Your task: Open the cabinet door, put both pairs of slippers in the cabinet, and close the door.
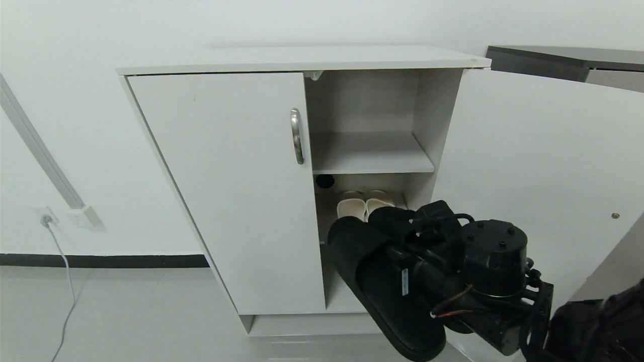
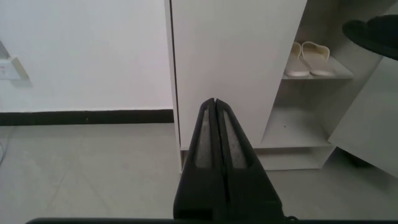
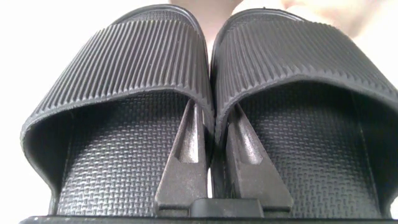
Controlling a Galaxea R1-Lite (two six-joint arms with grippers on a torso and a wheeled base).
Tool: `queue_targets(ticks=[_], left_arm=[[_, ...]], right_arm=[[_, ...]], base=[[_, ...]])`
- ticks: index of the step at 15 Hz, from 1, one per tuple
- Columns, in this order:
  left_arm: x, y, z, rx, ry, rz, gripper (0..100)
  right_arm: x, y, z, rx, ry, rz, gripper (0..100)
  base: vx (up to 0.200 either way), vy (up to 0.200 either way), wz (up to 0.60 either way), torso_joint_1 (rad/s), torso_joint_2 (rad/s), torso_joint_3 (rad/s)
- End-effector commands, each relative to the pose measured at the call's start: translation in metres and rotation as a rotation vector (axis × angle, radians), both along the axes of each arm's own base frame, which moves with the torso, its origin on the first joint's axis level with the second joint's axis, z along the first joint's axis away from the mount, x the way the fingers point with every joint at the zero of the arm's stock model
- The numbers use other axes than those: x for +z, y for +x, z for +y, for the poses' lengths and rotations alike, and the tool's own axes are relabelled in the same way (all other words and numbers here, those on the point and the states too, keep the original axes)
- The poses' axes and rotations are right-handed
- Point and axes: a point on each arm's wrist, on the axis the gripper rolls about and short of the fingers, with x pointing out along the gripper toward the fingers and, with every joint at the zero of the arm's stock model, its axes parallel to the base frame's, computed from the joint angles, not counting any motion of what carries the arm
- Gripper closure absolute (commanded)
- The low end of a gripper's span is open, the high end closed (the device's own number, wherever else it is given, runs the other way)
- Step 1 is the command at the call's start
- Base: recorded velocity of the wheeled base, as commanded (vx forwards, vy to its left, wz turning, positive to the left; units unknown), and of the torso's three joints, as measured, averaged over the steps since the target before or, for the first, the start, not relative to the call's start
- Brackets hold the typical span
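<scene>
Slippers, black, in right hand

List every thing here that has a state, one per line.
White cabinet's right door: open wide.
White cabinet's left door with metal handle: shut.
Pair of cream slippers: resting on the lower shelf inside.
Pair of black ribbed rubber slippers: gripped, outside the cabinet.
Right end effector: shut on the black slippers.
Left end effector: shut, empty.

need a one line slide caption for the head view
Right gripper holds the black slippers before the open cabinet, white slippers already on a shelf inside.
</scene>
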Motion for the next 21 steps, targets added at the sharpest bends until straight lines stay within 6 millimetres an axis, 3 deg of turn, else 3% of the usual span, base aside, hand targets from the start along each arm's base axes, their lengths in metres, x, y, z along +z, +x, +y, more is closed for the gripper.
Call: queue_targets(ticks=[1,2,5,8,12,14,17,21], left_arm=[[0.000,0.000,0.000,0.001,0.000,0.002,100],[0.000,0.000,0.000,-0.001,0.000,0.002,100],[0.000,0.000,0.000,-0.001,0.000,0.002,100],[0.000,0.000,0.000,-0.001,0.002,0.000,100],[0.000,0.000,0.000,-0.002,0.003,0.000,100],[0.000,0.000,0.000,-0.002,0.002,0.002,100],[0.000,0.000,0.000,-0.001,0.002,0.002,100],[0.000,0.000,0.000,-0.002,0.002,0.000,100]], right_arm=[[0.000,0.007,0.024,-0.026,0.020,-0.020,100],[0.012,0.006,0.042,-0.087,0.039,0.009,100],[0.038,0.010,0.055,-0.248,-0.010,0.109,100],[0.075,0.010,0.056,-0.363,-0.032,0.210,100],[0.113,0.013,0.057,-0.429,0.001,0.158,100],[0.118,0.021,0.062,-0.427,0.008,0.132,100],[0.108,0.036,0.064,-0.456,0.006,0.135,100],[0.108,0.040,0.068,-0.449,0.022,0.111,100]], base=[[0.000,0.000,0.00,0.000,0.00,0.000],[0.000,0.000,0.00,0.000,0.00,0.000],[0.000,0.000,0.00,0.000,0.00,0.000],[0.000,0.000,0.00,0.000,0.00,0.000],[0.000,0.000,0.00,0.000,0.00,0.000],[0.000,0.000,0.00,0.000,0.00,0.000],[0.000,0.000,0.00,0.000,0.00,0.000],[0.000,0.000,0.00,0.000,0.00,0.000]])
